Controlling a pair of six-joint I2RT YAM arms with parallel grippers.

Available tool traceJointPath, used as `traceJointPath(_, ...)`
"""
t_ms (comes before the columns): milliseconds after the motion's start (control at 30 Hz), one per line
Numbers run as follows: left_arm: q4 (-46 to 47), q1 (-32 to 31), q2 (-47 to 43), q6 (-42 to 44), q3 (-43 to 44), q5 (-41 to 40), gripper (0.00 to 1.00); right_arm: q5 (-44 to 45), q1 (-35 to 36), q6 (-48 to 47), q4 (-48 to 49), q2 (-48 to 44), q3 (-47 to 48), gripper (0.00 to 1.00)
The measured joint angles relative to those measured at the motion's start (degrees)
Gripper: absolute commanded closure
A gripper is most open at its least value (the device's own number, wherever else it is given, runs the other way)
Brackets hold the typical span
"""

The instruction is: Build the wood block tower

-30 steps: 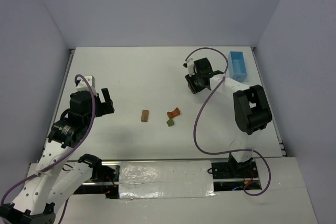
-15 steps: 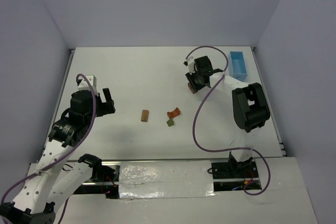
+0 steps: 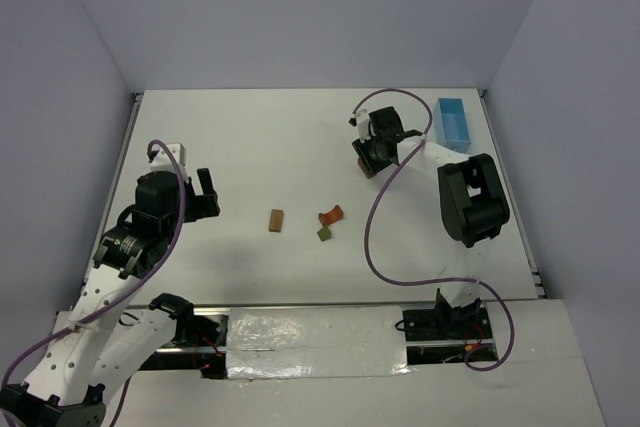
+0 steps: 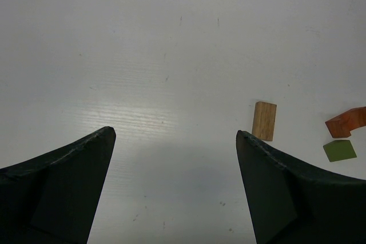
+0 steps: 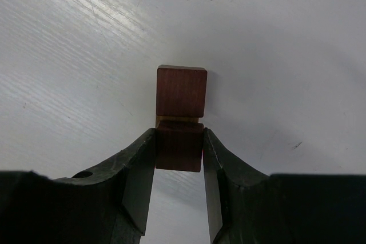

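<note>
My right gripper [image 5: 179, 141] is shut on a dark red block [image 5: 179, 146] low over the table at the back right [image 3: 371, 169]. Just beyond it in the right wrist view sits a second dark red face [image 5: 181, 91], with a thin tan edge [image 5: 177, 119] between the two. Whether they are stacked I cannot tell. Loose pieces lie mid-table: a tan block [image 3: 276, 220] [image 4: 264, 120], an orange arch [image 3: 331, 215] [image 4: 346, 122] and a green block [image 3: 325, 234] [image 4: 339, 150]. My left gripper [image 3: 205, 195] [image 4: 176, 134] hangs open and holds nothing, left of the tan block.
A light blue tray [image 3: 453, 124] stands at the back right corner, right of my right gripper. Grey walls close the table on three sides. The right arm's purple cable [image 3: 375, 227] loops over the table near the loose blocks.
The right arm has shifted its elbow a little while its gripper stays shut on the dark red block. The left arm has drifted slightly; the loose blocks have not moved.
</note>
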Motion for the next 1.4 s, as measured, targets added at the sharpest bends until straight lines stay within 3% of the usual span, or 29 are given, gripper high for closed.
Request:
traceJointPath(267, 0.0, 0.0, 0.0, 0.02, 0.0, 0.35, 0.01, -1.01, -0.11, 0.02, -0.31, 0.11, 0.11, 0.48)
traceJointPath(767, 0.35, 0.0, 0.0, 0.09, 0.0, 0.98, 0.0, -2.45, -0.79, 0.04, -0.98, 0.22, 0.74, 0.47)
traceJointPath(1100, 0.37, 0.0, 0.0, 0.09, 0.0, 1.22, 0.0, -3.04, -1.16, 0.04, -2.38, 0.59, 1.11, 0.6)
traceJointPath(1400, 0.37, 0.0, 0.0, 0.09, 0.0, 1.33, 0.01, -3.74, -1.18, 0.09, -2.78, 0.59, 1.29, 0.62)
